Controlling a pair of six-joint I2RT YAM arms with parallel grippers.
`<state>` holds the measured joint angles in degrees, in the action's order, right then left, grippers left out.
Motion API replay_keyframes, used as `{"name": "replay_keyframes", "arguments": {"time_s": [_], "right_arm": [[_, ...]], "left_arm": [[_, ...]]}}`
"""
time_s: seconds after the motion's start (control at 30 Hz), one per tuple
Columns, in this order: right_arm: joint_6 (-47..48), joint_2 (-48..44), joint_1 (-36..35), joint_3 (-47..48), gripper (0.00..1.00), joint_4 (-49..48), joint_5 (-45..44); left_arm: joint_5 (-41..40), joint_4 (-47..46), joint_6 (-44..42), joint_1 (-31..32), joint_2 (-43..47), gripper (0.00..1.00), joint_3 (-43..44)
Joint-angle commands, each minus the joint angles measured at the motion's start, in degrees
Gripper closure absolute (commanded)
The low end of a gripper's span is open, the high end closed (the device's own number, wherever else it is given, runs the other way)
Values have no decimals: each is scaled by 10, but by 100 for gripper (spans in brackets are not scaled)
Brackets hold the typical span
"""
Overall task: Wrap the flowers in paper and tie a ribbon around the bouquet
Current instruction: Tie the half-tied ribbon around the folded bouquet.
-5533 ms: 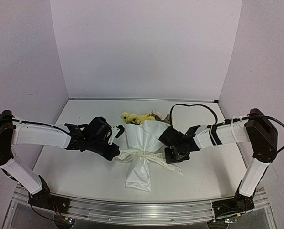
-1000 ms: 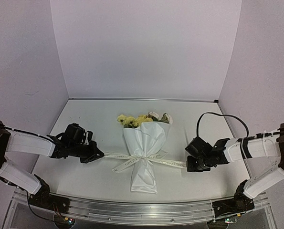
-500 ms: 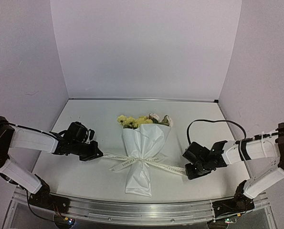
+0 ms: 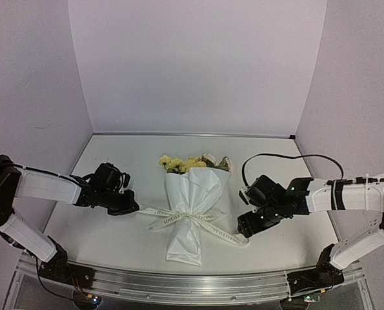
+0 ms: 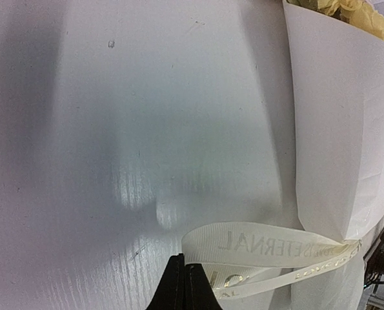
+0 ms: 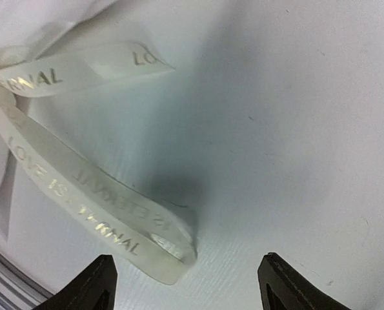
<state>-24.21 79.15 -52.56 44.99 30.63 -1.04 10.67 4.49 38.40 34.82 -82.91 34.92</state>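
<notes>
From above, the bouquet [image 4: 190, 200] lies mid-counter [image 4: 114, 239], with the paper [image 4: 182, 245] closed around the flowers [image 4: 179, 163] and the ribbon [image 4: 208, 223] seemingly knotted at its waist.

Left wrist view: the left gripper [image 5: 182, 271] is pinched shut on one ribbon tail.

Right wrist view: the right gripper [image 6: 186, 258] stands wide, and the other tail lies loose on the counter.

Wrapping looks done, and the tie nearly so.

right gripper [image 6: 188, 274]: was clamped on ribbon [image 6: 95, 206], now open, ribbon released | ribbon's right end: was taut, now slack and curled | right arm: moved in toward bouquet [image 4: 195, 206]
</notes>
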Motion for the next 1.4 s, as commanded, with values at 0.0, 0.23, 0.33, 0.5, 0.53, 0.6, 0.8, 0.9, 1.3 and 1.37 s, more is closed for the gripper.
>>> {"name": "replay_keyframes", "arguments": {"time_s": [0.0, 0.23, 0.33, 0.5, 0.53, 0.6, 0.8, 0.9, 1.3, 1.37], "right_arm": [[21, 43, 0, 62, 24, -16, 44], [34, 75, 0, 120, 24, -22, 81], [39, 114, 0, 156, 24, -24, 109], [39, 179, 0, 202, 29, -50, 147], [40, 189, 0, 209, 30, -54, 151], [41, 208, 0, 225, 31, -57, 158], [38, 248, 1, 244, 33, -66, 156], [31, 257, 1, 246, 34, -72, 148], [0, 265, 0, 235, 54, -111, 128], [-2, 259, 0, 227, 60, -113, 125]], "left_arm": [[-10, 7, -17, 7, 2, 100, 28], [-9, 19, -25, 11, 12, 93, 31], [-9, 25, -33, 14, 19, 81, 35], [-22, 51, -68, 24, 48, 50, 59], [-26, 55, -78, 27, 55, 47, 64], [-26, 62, -94, 35, 63, 42, 71], [29, 54, -126, 66, 47, 42, 97], [25, 61, -147, 98, 10, 43, 139], [-5, 88, -151, 164, -114, 49, 243], [-12, 95, -147, 173, -128, 49, 252]]}}
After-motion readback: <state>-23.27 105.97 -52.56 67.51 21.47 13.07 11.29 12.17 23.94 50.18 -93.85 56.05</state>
